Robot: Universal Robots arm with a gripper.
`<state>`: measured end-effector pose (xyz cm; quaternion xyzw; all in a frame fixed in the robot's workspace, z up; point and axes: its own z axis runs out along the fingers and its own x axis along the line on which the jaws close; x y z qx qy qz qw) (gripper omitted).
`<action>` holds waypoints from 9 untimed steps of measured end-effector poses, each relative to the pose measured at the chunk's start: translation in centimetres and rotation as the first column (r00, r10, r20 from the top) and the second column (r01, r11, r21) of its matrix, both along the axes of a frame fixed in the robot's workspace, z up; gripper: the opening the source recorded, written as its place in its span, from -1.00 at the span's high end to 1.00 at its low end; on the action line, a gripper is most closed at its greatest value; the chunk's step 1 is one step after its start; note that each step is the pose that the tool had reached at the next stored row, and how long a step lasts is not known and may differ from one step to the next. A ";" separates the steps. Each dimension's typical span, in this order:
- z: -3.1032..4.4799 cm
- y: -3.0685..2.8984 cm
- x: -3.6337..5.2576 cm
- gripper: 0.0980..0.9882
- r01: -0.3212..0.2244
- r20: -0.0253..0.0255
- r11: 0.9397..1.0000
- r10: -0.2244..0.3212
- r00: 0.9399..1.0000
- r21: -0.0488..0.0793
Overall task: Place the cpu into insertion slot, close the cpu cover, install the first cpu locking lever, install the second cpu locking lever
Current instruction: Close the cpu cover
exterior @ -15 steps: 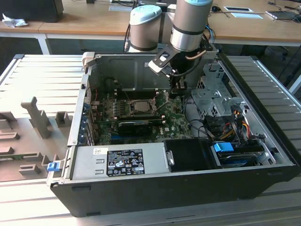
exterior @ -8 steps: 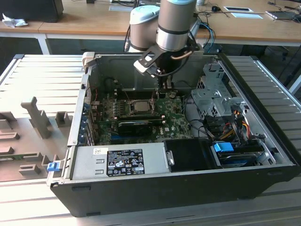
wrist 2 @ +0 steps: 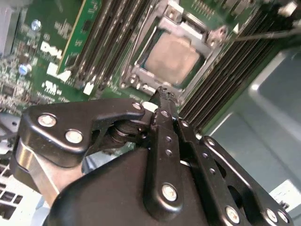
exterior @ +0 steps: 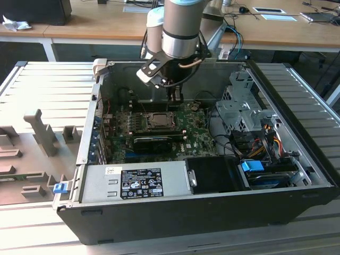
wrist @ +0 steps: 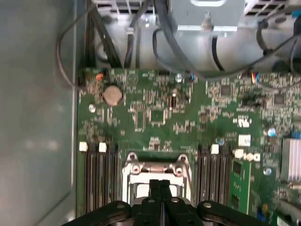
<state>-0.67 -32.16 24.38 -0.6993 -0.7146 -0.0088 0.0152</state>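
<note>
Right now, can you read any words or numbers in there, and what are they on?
Black label on the grey power supply box: too small to read.
Small white sticker beside it: too small.
White print on the green motherboard: blurred.
So none can be read.

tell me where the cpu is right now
In the second wrist view the cpu sits in the insertion slot, between the two banks of memory slots, just beyond the gripper.

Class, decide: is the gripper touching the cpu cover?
Cannot tell: in the second wrist view the gripper overlaps the cpu cover edge, hiding contact or gap.
</note>
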 end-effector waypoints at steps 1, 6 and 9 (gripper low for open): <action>-0.23 0.00 -0.55 0.98 -0.003 0.000 1.000 0.003 1.000 0.000; -0.44 0.01 -1.86 0.98 -0.015 0.000 1.000 0.015 1.000 0.001; -0.43 0.00 -2.15 0.98 -0.015 0.000 1.000 0.015 1.000 0.001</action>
